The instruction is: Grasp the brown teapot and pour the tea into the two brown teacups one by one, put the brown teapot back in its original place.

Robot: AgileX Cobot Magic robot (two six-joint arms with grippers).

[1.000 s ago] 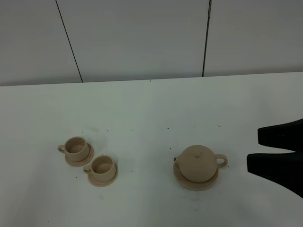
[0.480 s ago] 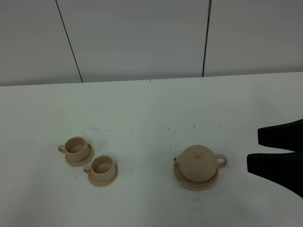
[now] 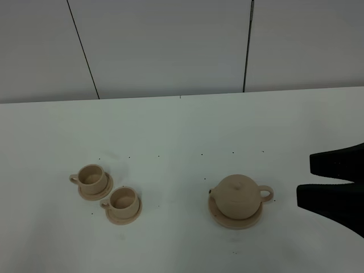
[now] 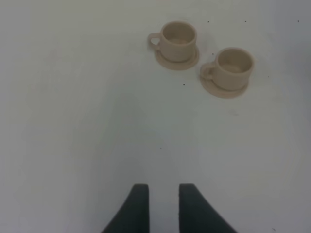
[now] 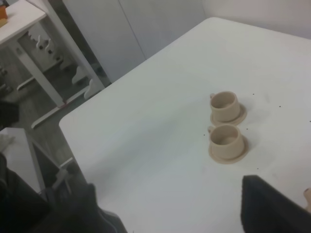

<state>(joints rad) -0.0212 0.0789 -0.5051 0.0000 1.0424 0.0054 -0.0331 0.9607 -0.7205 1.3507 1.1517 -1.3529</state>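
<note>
The brown teapot (image 3: pixel 238 196) stands upright on its wide saucer, the original place (image 3: pixel 223 220), with its loop handle turned toward my right gripper (image 3: pixel 304 179). That gripper hangs open a short way to the teapot's right with nothing between its fingers. The two brown teacups (image 3: pixel 92 177) (image 3: pixel 123 200) sit on their small saucers at the left. The right wrist view shows the teacups (image 5: pixel 224 103) (image 5: pixel 224 137) beyond the wide-apart right gripper (image 5: pixel 167 184). In the left wrist view, the left gripper (image 4: pixel 163 188) has a narrow gap between its fingers, well short of the teacups (image 4: pixel 178 37) (image 4: pixel 234 65).
The white table (image 3: pixel 182 131) ends at a grey panelled wall at the back. In the right wrist view the table's far edge (image 5: pixel 82 109) drops to a floor where another white table (image 5: pixel 19 19) stands.
</note>
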